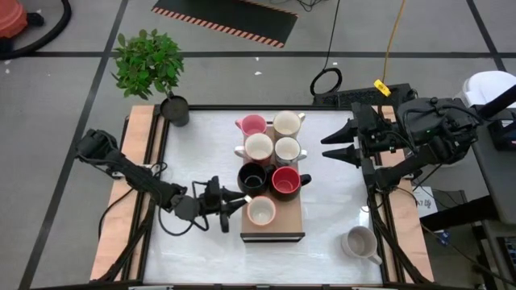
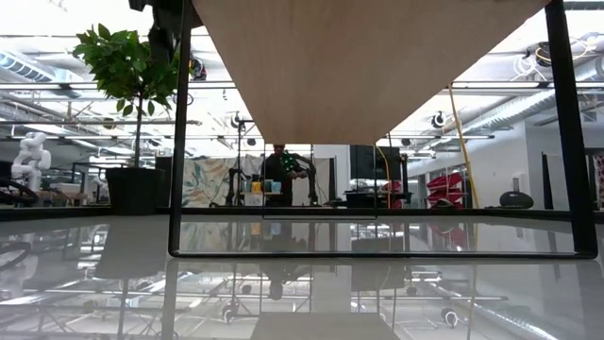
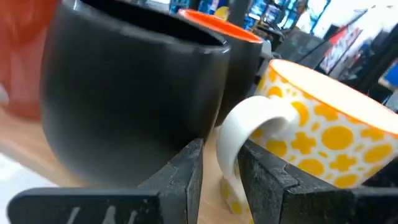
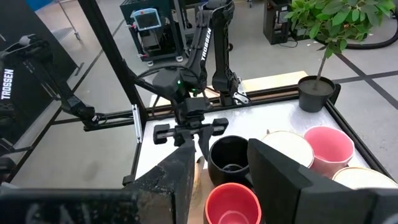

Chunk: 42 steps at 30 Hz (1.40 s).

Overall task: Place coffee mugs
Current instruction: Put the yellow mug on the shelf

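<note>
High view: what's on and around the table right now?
pink mug: one, pink, board's plant-side end
cream mugs: three, cream, around the pink
black mug: one, black, mid-board
red mug: one, red, beside the black
patterned mug: one, white and yellow, board's other end
grey mug: one, grey, table, off the board
board: one, tan, table centre
potted plant: one, green, table corner
left gripper: part open, around patterned mug's handle
right gripper: open, empty, beside cream mugs

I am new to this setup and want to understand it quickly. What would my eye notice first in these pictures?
First, the cluster of mugs on the wooden board at the table's middle: pink mug, red mug, black mug and cream ones. The left gripper is part open around the handle of the yellow-patterned mug at the board's near end. One grey mug lies apart, near the right arm's base.
</note>
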### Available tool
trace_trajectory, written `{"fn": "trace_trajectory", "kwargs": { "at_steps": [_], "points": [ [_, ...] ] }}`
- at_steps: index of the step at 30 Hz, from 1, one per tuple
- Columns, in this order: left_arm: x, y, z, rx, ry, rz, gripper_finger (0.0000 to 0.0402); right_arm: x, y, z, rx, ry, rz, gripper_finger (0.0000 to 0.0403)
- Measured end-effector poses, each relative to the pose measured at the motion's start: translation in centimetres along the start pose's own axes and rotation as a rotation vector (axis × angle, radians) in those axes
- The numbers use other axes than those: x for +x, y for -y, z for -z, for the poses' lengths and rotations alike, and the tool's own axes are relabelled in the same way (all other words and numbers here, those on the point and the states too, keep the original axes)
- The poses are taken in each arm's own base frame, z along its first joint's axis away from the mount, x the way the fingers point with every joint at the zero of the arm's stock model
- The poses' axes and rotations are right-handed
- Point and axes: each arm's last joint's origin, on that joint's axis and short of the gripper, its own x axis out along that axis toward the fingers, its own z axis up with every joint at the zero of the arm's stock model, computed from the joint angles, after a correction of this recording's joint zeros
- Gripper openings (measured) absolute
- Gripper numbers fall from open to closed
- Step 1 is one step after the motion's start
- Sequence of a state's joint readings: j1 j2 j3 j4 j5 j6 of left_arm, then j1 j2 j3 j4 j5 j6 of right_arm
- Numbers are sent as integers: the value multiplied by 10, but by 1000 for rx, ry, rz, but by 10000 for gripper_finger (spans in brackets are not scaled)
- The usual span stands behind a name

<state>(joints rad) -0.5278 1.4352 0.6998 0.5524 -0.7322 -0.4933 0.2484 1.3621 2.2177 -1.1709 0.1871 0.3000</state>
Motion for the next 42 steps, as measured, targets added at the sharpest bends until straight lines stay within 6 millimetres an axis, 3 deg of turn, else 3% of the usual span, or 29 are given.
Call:
{"fn": "trace_trajectory", "kwargs": {
  "at_steps": [8,19,32,38,42],
  "points": [
    [-7,2,8,-40,9,-87,101,0,0,0,-1,0,0,137],
    [-16,12,7,-28,51,-87,10,0,0,0,-32,0,-1,137],
    [-28,24,3,-32,123,-149,4,0,0,0,-32,-1,-5,137],
    [-28,26,4,-7,75,-71,4,0,0,0,-32,-2,-5,137],
    [-31,28,7,-17,66,-58,26,0,0,0,-12,-3,-8,137]
  ]
}}
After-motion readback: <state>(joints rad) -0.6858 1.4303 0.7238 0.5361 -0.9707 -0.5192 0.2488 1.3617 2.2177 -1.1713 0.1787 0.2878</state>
